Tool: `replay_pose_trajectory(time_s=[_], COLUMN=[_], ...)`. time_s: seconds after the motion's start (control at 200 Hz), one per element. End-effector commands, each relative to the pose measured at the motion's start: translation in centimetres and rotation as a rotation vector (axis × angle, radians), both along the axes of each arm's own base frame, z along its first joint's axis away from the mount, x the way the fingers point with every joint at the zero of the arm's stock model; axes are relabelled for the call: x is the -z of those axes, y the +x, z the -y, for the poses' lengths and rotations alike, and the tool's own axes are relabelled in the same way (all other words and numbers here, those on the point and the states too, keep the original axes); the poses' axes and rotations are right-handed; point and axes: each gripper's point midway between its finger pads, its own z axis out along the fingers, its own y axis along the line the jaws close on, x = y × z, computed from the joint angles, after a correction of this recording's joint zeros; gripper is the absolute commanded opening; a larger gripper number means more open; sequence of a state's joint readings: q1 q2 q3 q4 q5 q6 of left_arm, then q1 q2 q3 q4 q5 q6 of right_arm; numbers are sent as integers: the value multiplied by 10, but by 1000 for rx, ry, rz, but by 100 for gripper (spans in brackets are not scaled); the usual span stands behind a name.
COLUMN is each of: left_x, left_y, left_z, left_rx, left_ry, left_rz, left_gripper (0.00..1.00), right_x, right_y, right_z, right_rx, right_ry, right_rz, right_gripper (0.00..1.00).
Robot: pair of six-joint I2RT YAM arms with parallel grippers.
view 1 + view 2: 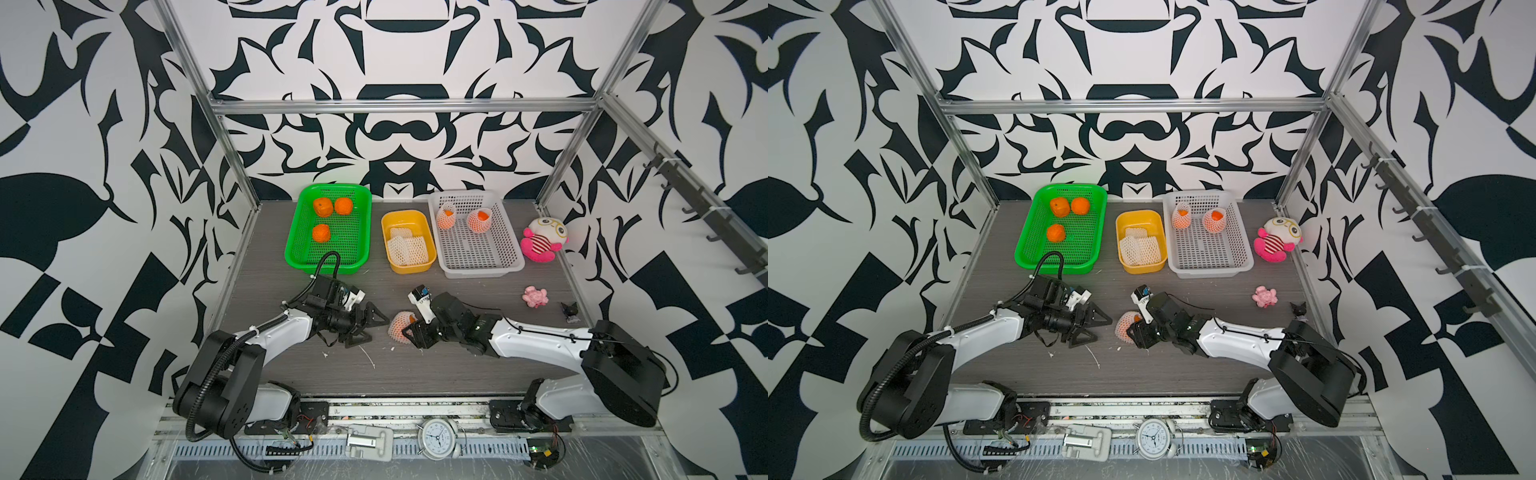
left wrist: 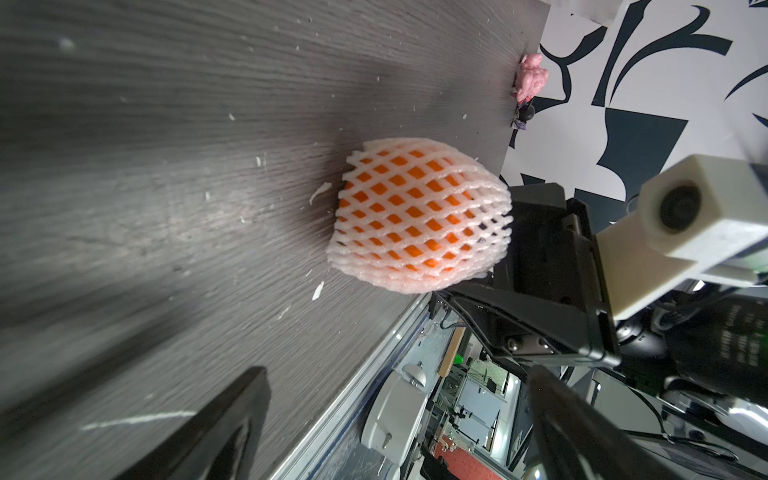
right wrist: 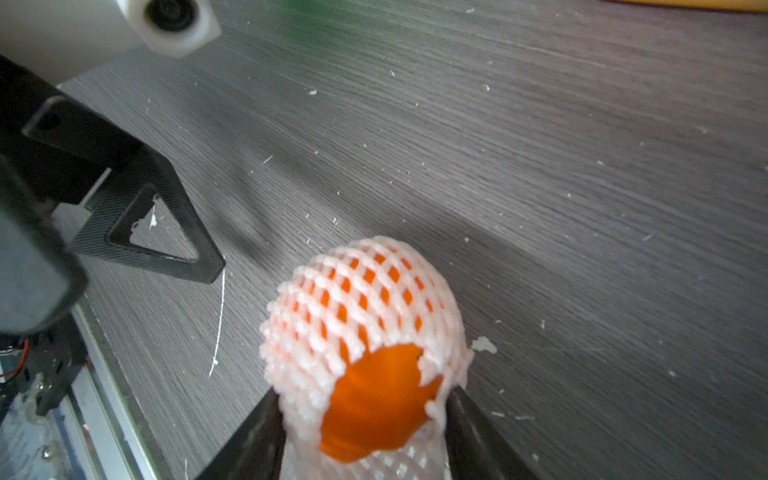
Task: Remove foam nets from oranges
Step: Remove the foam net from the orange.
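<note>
Raised off the counter (image 1: 415,374) between the arms in both top views, the foam net (image 1: 397,328) wraps an orange (image 1: 411,319), probably held there so each arm reaches one end. The left gripper (image 1: 376,330) stands spread just beside it, empty. The left wrist view shows the net as a plump white lattice over orange diamonds. In the right wrist view, the right gripper (image 3: 361,392) pinches the net's ragged mouth from both sides, bare fruit showing.
</note>
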State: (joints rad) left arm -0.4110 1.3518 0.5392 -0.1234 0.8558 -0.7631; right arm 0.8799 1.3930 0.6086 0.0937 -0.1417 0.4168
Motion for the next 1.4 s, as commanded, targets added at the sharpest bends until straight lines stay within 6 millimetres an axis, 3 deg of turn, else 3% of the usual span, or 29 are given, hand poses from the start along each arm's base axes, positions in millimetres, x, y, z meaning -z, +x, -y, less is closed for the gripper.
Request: replay_pose_trajectory(time_s=[0.0, 0.275, 0.68, 1.005, 1.395], left_x=[0, 0, 0, -3, -5], left_y=[2, 2, 2, 3, 6], left_z=[2, 2, 1, 2, 1], left_rx=[8, 13, 15, 18, 20], left_ry=[3, 2, 7, 11, 27], left_rz=[5, 8, 13, 22, 36], left_gripper=[99, 99, 100, 99, 99], right_x=[-25, -31, -45, -55, -78], right_y=[8, 7, 5, 4, 5], right_z=[-9, -9, -11, -10, -16], right_rx=[1, -8, -14, -23, -56], right_ry=[53, 59, 83, 82, 96], right_rz=[42, 43, 49, 54, 81], right_gripper=[54, 35, 22, 13, 10])
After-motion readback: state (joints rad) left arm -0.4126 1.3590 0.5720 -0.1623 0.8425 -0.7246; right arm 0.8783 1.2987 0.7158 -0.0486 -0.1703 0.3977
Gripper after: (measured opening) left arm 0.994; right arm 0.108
